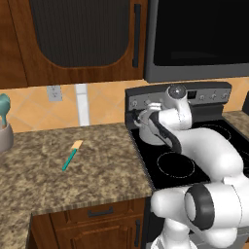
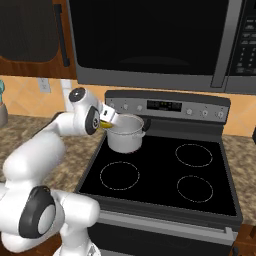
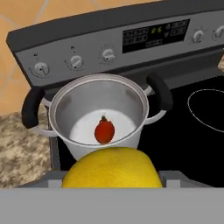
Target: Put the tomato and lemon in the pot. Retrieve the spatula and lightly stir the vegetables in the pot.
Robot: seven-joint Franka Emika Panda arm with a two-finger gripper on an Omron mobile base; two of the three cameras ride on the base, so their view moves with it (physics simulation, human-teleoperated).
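Note:
My gripper [image 3: 111,176] is shut on the yellow lemon [image 3: 111,168], holding it just outside the near rim of the silver pot [image 3: 97,77]. On the pot's floor lies the red tomato [image 3: 104,131], its dark stem spot facing up. From the right base camera, the lemon [image 2: 105,125] and gripper [image 2: 107,123] hang at the left rim of the pot [image 2: 126,135], which stands on the stove's back left burner. The left base view has the gripper [image 1: 137,116] in front of the pot [image 1: 151,135]. The spatula [image 1: 72,154] rests flat on the granite counter, left of the stove.
A thick teal utensil [image 1: 4,109] stands in a grey holder [image 1: 5,137] at the counter's far left. The black stove top [image 2: 165,172] has three free burners. A microwave [image 2: 150,40] hangs overhead, and the stove's knob panel [image 3: 105,46] rises behind the pot.

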